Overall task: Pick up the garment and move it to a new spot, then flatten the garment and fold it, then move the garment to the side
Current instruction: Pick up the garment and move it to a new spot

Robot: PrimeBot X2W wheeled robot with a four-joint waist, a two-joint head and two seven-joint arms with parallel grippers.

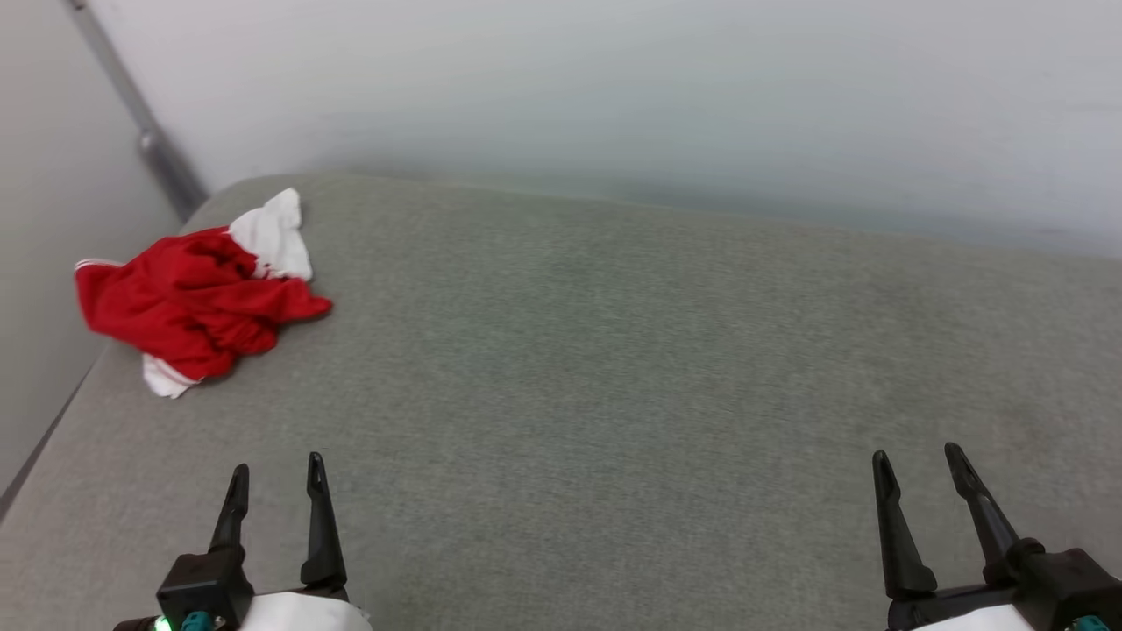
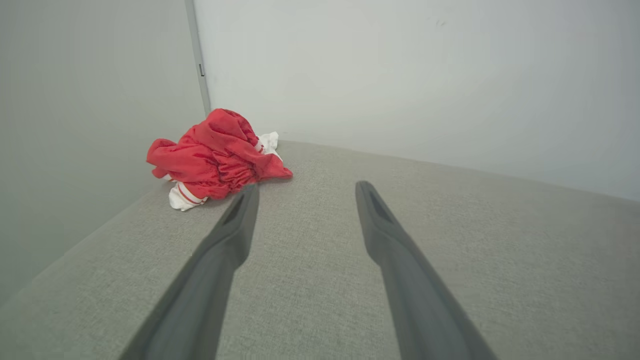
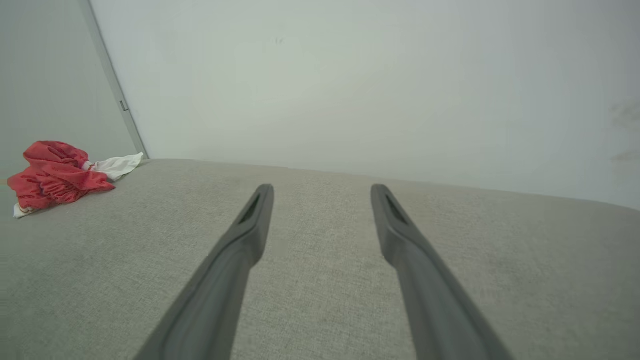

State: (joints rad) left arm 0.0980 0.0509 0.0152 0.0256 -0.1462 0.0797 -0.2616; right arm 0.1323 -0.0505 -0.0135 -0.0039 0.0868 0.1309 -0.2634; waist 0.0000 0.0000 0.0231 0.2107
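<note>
Nothing of the job is done yet, as I judge it. The garment lies in a crumpled heap at the far left corner of the grey worktop, close to the left wall, red cloth bunched up with white sleeve ends poking out. It has to be lifted, carried to a new spot, spread flat, folded and set aside, so every step is ahead of me.

My left claw sits at the near left, released and holding nothing. My right claw sits at the near right, equally spread and empty. Both are well apart from the garment, the left one being the nearer.

The head view gives me the layout: the heap, both claws and the wide bare stretch of worktop to the right where the shirt could go. My left wrist view shows what that one flattens, namely how high the bundle stands, its gathered folds, and a white cuff with red stripes tucked under its near edge. My right wrist view shows the garment side-on from far off, with a white sleeve trailing flat toward the far wall.
</note>
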